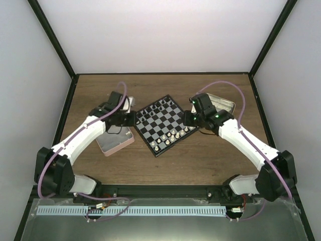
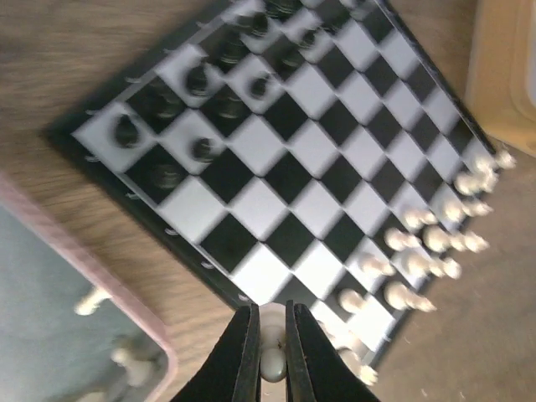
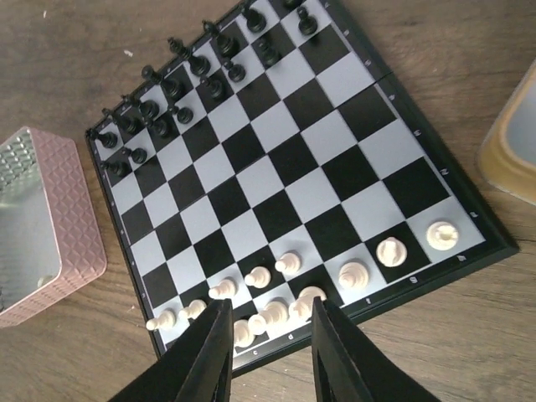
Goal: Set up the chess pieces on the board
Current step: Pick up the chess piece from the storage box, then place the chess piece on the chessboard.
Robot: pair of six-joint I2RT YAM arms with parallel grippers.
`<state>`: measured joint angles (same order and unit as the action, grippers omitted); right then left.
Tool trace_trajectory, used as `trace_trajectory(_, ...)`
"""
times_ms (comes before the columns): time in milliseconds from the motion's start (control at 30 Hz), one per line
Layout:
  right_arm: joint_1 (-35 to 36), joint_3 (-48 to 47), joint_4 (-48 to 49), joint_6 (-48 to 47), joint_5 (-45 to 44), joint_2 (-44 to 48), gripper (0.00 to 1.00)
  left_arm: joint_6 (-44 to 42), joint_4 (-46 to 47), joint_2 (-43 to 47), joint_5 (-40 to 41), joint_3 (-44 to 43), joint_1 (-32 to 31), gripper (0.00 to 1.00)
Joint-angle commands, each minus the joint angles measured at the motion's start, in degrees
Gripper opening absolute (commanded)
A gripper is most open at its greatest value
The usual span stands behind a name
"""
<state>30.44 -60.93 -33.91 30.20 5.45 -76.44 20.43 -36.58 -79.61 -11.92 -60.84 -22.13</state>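
Nearest the arm bases, a band of bare wood on the desk (image 1: 200, 163) runs the whole width up to the board's near corner. The board (image 1: 161, 123) lies turned like a diamond at mid-desk. Cream chess pieces (image 3: 352, 274) crowd the two rows along its near-right edge. Black pieces (image 3: 167, 109) fill the rows along the far-left edge, and the checks between the two camps are open.

The right gripper (image 3: 270, 310) hangs over the cream rows with its jaws apart, clamping nothing; pieces on the board show in the gap. The left gripper (image 2: 270, 311) is closed on one cream piece (image 2: 270, 364), at the board's near-left rim toward the cream end.

Just beside that rim lies the pink tin (image 1: 116, 143), with a thin strip of wood between them. A few spare cream figures (image 2: 88, 300) lie in it. A gold tin (image 1: 224, 104) sits past the board's right corner, apart from it and partly covered by the right arm. Beyond both tins, bare wood reaches the desk's far edge.
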Motion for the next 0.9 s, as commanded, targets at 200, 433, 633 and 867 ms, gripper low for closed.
trace_trajectory(200, -0.38, 9.03, 3.16, 10.92, -22.61, 14.62, 0.31, -1.62, -8.33, -6.63, 3.58, -9.22, -15.18, 0.05)
trace_trajectory(433, -0.38, 14.3, 4.65, 14.22, -26.37, 21.86, 0.33, -1.89, -7.19, -17.0, 6.21, -18.47, -20.08, 0.06)
trace_trajectory(633, -0.36, 15.49, 3.52, 14.8, -25.57, 23.03, 0.33, -3.68, -10.69, -30.87, 8.42, -32.35, -21.86, 0.06)
trace_trajectory(867, -0.38, 17.99, 4.37, 15.45, -24.08, 25.15, 0.34, -5.87, -11.16, -41.42, 2.98, -41.55, -22.39, 0.06)
